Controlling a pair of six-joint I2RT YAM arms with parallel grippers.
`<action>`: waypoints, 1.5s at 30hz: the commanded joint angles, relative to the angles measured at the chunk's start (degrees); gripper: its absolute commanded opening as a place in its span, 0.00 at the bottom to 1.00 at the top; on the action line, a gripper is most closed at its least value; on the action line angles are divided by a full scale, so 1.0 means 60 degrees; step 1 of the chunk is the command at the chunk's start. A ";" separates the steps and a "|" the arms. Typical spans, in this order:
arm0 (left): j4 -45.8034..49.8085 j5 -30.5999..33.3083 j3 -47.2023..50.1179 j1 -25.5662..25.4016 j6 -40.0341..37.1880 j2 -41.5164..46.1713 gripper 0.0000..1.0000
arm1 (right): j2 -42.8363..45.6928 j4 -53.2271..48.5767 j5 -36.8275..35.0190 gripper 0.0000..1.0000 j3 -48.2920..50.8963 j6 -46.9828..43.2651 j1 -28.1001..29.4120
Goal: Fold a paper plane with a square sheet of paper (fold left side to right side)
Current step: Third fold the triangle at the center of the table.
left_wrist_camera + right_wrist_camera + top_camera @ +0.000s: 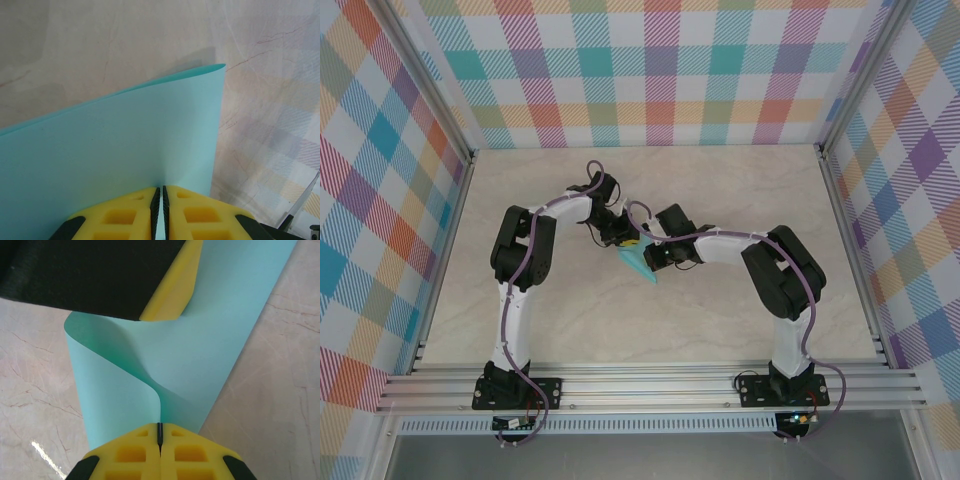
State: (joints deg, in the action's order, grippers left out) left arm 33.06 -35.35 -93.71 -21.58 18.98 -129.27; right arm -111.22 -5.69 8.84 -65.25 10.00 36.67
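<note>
Paper (200, 360) is bowing, pinched in my right pincer (160, 429) only; I'm aiming to be matching edges squarely before pressing any crease.

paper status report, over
Left gripper over paper, not gripping it. Right gripper shut on same paper. Paper bowed between them. Nothing in the way.

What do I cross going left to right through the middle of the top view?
Left wall → left arm → paper → right arm → right wall.
</note>
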 commanded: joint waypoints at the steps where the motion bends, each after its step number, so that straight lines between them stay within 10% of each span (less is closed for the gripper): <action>1: 0.0540 0.0731 0.0282 -0.0372 -0.0121 -0.0778 0.14 | -0.0121 -0.0178 0.0019 0.00 -0.0081 0.0109 -0.0078; 26: 0.2478 0.0049 -0.2472 0.0500 -0.0709 -0.0279 0.31 | -0.0528 -0.0706 0.0180 0.00 0.0239 0.0042 -0.0072; 45: -0.1425 -0.1515 0.2765 0.0404 0.1234 0.2239 0.15 | -0.0521 -0.0800 0.0131 0.00 0.0141 -0.0036 -0.0076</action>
State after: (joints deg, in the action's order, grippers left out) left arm 27.77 -42.89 -77.76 -18.57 24.69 -118.61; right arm -111.98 -5.80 9.76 -65.25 10.09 36.45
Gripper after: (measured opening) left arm 0.154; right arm 0.027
